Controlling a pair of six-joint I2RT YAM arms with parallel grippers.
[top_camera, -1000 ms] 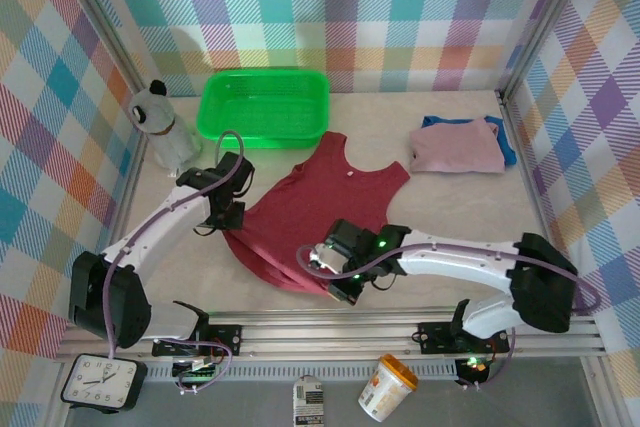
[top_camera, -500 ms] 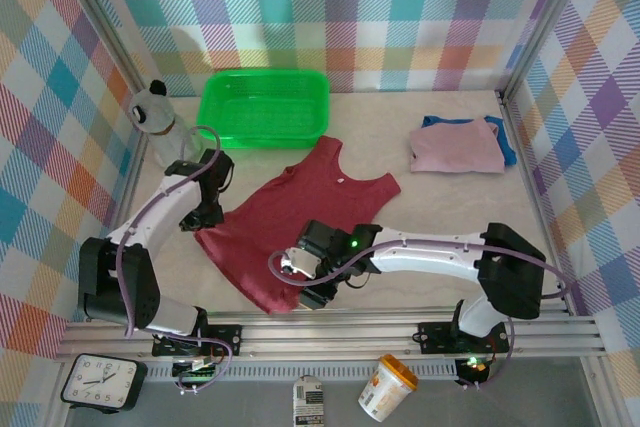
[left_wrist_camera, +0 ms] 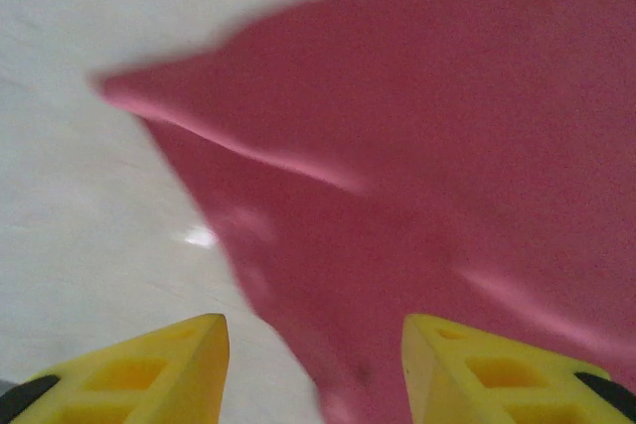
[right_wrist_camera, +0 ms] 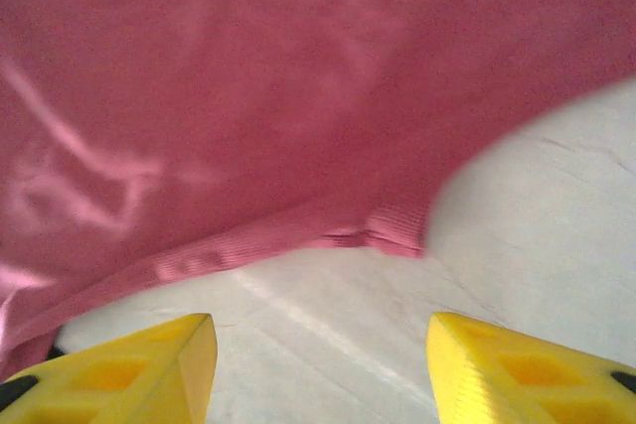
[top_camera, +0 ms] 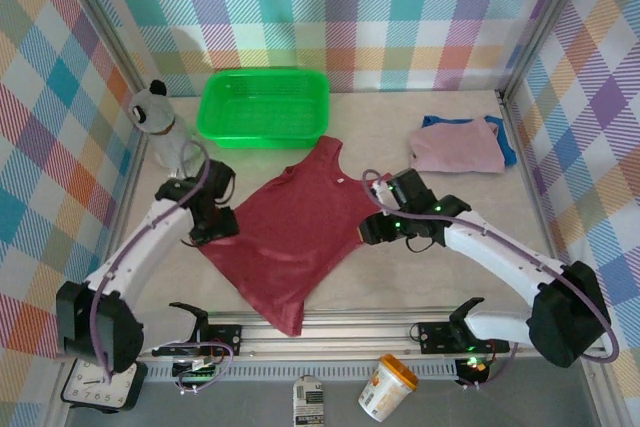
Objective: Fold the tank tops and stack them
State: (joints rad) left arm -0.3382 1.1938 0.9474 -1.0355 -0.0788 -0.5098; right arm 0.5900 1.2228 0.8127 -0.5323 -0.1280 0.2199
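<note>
the dark red tank top [top_camera: 290,237] looks light and limp, best pinched at corners. left end effector [left_wrist_camera: 314,340] and right end effector [right_wrist_camera: 320,340] both gape, empty.

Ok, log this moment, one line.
dark red tank top: flat; left gripper: jaws open; right gripper: jaws open; pink top: on blue top

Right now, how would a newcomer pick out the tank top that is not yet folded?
Start at the green basket at the far edge of the table. Just in front of it lies the dark red tank top, spread flat mid-table. Unlike the pink top folded on the blue one at the far right, it is unfolded.
</note>
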